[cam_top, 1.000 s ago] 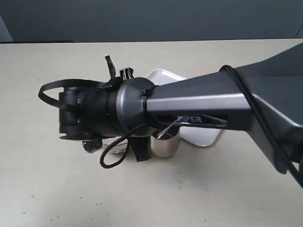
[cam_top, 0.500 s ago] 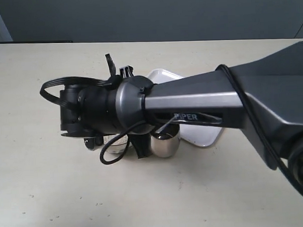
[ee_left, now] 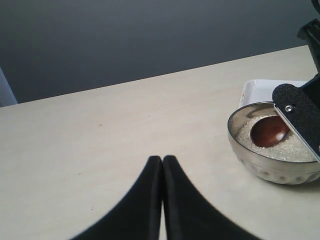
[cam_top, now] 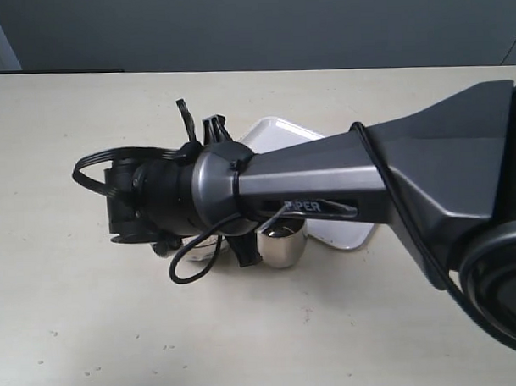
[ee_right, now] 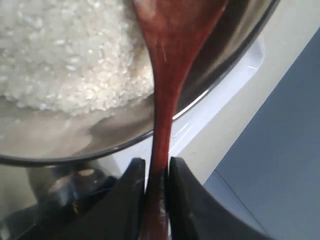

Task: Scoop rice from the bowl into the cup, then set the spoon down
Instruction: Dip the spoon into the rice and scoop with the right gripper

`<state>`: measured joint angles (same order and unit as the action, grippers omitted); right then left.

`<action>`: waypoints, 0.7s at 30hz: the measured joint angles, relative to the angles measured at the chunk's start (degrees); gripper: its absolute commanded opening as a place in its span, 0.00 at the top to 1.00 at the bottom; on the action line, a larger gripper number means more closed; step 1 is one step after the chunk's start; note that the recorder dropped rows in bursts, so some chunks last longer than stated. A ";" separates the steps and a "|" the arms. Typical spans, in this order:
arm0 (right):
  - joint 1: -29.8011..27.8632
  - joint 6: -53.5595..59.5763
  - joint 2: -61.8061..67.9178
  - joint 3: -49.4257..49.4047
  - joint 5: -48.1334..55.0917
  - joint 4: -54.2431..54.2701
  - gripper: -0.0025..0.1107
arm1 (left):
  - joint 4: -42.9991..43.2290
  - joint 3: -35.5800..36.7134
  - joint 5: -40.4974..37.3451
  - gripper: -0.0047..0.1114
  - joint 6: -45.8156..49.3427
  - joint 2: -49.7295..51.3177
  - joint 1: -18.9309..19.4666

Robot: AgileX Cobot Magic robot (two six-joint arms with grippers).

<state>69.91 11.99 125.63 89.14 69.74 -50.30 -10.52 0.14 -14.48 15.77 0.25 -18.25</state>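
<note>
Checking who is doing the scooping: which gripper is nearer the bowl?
Right. The right gripper is at the rim of the bowl, clamping the spoon whose head lies on the rice. The left gripper, shut, is apart from it over the table.

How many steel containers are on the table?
2: the bowl of rice beside the white tray, and the cup below the right arm. That arm may hide others.

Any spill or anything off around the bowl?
Nothing stands out. The rice sits inside the bowl, with no grains visible on the table beside it. The spoon, clamped in the right gripper, has its head on the rice. The cup stands upright.
</note>
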 measured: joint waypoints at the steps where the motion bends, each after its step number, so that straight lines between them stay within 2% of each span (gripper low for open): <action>1: 0.00 0.26 0.00 0.00 0.00 0.24 0.98 | 0.00 0.00 0.00 0.96 0.00 0.00 0.00; 21: 0.00 3.82 0.00 0.00 0.00 3.29 0.98 | 0.00 0.00 0.00 0.96 0.00 0.00 0.00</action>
<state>69.91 15.81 125.63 89.14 69.74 -47.00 -10.52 0.14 -14.48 15.77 0.25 -18.25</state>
